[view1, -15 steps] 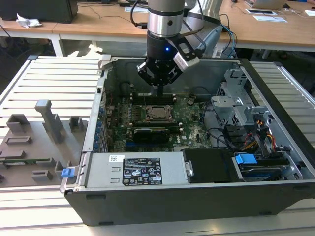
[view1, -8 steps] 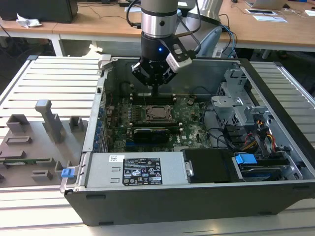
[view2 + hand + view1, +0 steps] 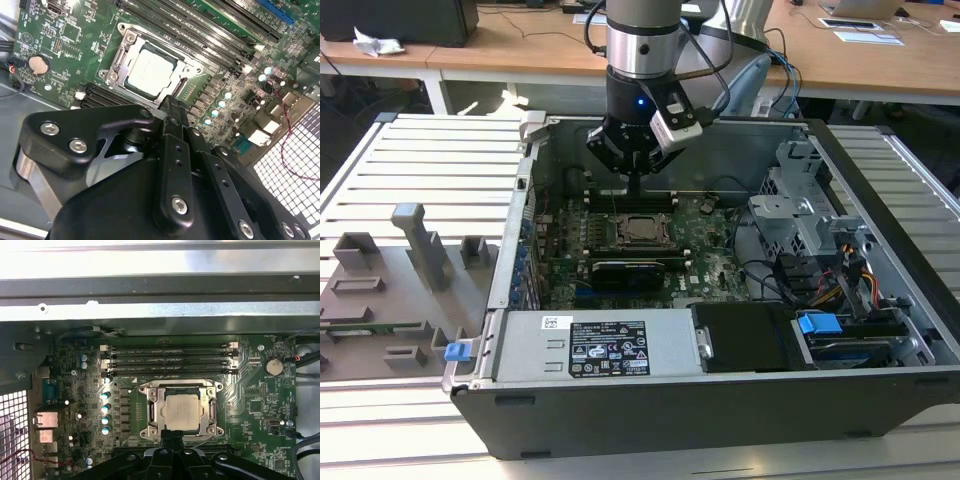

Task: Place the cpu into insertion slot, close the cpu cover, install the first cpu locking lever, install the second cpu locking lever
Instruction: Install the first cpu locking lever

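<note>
The end effector [image 3: 172, 103], its two black fingers pressed together into one narrow tip and pinching nothing, hung over the green motherboard [image 3: 260, 410] inside an open computer case [image 3: 620, 400]. The tip stood some way above the insertion slot [image 3: 143, 390]. It was not touching the metal there.

The cpu [image 3: 181, 411] lay flat in the slot near the middle of the board, its pale silver top facing up. The cpu cover [image 3: 157, 412] lay down round it as a thin metal frame, so seating the chip and closing the cover appeared to be done. With nothing to carry, the joined fingers looked set for pushing on a small part at the socket's rim, not for gripping. Whether either locking lever was latched could not be told from these views.

The case sat on a slatted metal surface [image 3: 430, 160], with grey holding fixtures [image 3: 410, 260] near that surface's edge at the exterior view's left, well apart from the work.
</note>
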`<control>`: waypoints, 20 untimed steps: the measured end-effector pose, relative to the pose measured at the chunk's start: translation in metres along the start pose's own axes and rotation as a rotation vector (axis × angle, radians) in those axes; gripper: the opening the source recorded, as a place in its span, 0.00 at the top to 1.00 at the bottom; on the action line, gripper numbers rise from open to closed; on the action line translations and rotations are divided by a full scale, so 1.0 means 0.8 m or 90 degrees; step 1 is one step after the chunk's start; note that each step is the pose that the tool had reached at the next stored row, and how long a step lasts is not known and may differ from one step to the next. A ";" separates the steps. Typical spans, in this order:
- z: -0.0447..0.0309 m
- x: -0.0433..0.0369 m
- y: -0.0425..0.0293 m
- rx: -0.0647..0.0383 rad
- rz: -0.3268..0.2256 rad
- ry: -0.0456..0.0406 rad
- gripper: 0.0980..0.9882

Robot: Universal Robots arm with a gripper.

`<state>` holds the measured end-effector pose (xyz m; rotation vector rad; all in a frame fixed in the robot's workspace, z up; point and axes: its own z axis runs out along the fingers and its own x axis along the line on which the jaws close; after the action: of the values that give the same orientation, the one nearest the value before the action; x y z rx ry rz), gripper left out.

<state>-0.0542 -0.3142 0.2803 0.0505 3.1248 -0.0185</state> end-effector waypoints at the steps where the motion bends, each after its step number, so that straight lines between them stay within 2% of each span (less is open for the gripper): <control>1: 0.0001 0.001 0.0000 0.000 0.000 -0.0001 0.99; 5: 0.0000 0.004 -0.0002 0.000 0.000 0.0000 0.99; 12: -0.0001 0.020 -0.0006 0.000 0.000 0.0000 0.99; 18: 0.0002 0.039 -0.0006 0.000 0.000 0.0000 0.99; 20: 0.0004 0.049 -0.0006 0.000 0.000 0.0000 0.99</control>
<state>-0.0931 -0.3134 0.2793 0.0505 3.1248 -0.0184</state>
